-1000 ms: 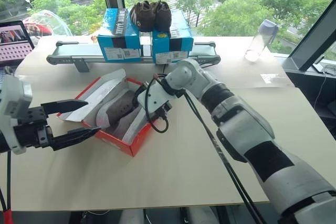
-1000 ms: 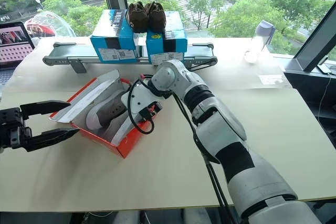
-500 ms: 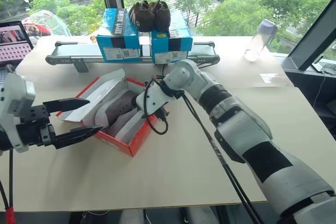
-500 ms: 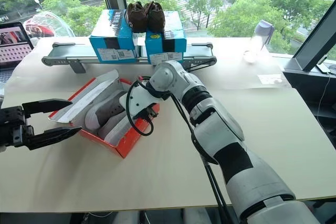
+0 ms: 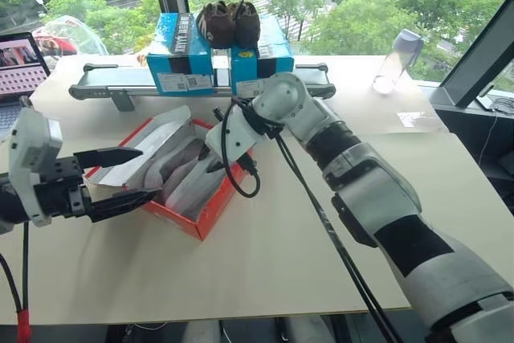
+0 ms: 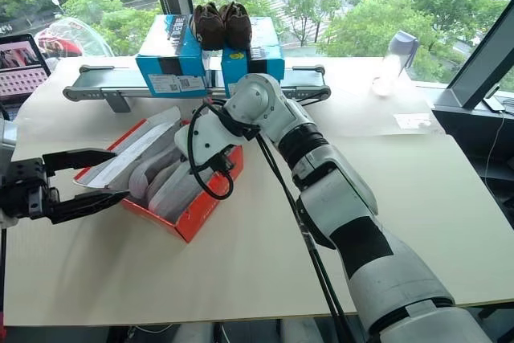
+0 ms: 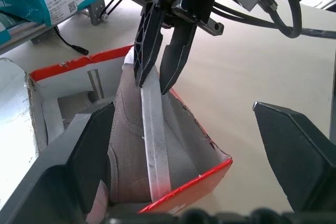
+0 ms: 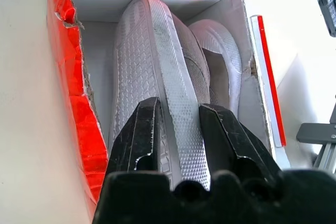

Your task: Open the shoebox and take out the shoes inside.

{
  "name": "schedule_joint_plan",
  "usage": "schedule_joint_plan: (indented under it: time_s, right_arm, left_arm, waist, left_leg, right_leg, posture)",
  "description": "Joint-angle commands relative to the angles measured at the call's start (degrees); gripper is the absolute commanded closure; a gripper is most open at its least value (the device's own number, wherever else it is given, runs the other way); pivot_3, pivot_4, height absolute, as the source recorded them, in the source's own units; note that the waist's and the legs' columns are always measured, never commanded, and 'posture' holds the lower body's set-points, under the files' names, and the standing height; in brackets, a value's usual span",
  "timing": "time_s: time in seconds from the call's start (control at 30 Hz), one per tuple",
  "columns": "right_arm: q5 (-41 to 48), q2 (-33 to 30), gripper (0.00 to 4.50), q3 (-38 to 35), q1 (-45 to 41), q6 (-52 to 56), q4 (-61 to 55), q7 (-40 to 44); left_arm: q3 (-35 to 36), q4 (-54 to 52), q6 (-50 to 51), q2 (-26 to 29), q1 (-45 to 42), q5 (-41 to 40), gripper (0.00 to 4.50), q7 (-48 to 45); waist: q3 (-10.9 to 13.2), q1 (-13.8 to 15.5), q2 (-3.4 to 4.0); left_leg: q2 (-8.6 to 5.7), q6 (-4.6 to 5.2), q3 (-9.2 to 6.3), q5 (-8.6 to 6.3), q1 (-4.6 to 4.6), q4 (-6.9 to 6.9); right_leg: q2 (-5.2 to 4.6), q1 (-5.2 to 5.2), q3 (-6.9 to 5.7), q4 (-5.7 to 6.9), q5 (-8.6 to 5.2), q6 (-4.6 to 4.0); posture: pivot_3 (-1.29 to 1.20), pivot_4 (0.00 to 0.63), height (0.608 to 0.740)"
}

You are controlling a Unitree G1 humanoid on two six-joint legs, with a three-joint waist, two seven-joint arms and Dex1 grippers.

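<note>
The flat red cardboard shoebox (image 5: 173, 173) is open, one light grey white-soled shoe (image 7: 144, 129) pinched by the right gripper (image 7: 157, 80), nothing removed yet (left gripper (image 5: 120, 178) spread, empty).

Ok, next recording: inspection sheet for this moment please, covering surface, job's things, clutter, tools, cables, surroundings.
Surface: beige table.
Job's things: red shoebox open; grey shoes inside, on edge.
Clutter: blue boxes, brown shoes, bottle, conveyor, laptop.
Tools: right tool shut on one shoe's sole; left tool open beside the box.
Cables: black cable looped at right wrist.
Surroundings: window, trees outside.
</note>
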Motion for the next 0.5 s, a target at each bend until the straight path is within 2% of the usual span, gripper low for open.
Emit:
schedule_joint_plan:
  time_s: [0.03, 0.33, 0.5]
  right_arm:
    - [1.3, -0.5, 3.14, -1.0, -0.9, 0.2, -2.4, -0.3]
    - [1.7, -2.1, 3.14, -2.1, -3.8, -0.1, -2.8, -1.1]
    - [1.5, -5.0, 3.14, -3.2, -7.5, -0.1, -1.7, -2.9]
  left_arm:
    - [0.6, 0.1, -1.4, 0.6, -1.0, 0.2, 0.0, -0.6]
    - [-0.3, 0.4, -2.0, 0.2, -1.4, 0.8, 0.0, -0.9]
    - [-2.0, 1.1, -3.0, 0.0, -2.2, 1.1, 0.0, -0.9]
  waist:
    - [0.0, 0.0, 0.0]
    - [0.0, 0.0, 0.0]
    - [0.0, 0.0, 0.01]
  left_leg:
    - [0.0, 0.0, 0.0, 0.0, 0.0, 0.0]
    - [0.0, 0.0, 0.0, 0.0, -0.01, 0.01]
    - [0.0, 0.0, 0.0, 0.0, -0.01, 0.0]
  right_leg:
    - [0.0, 0.0, 0.0, 0.0, 0.0, 0.0]
    - [0.0, 0.0, 0.0, 0.01, 0.0, 0.0]
    - [0.0, -0.01, 0.0, 0.0, 0.0, 0.0]
  posture:
    - [0.0, 0.15, 0.74]
    - [0.0, 0.15, 0.74]
    - [0.0, 0.15, 0.74]
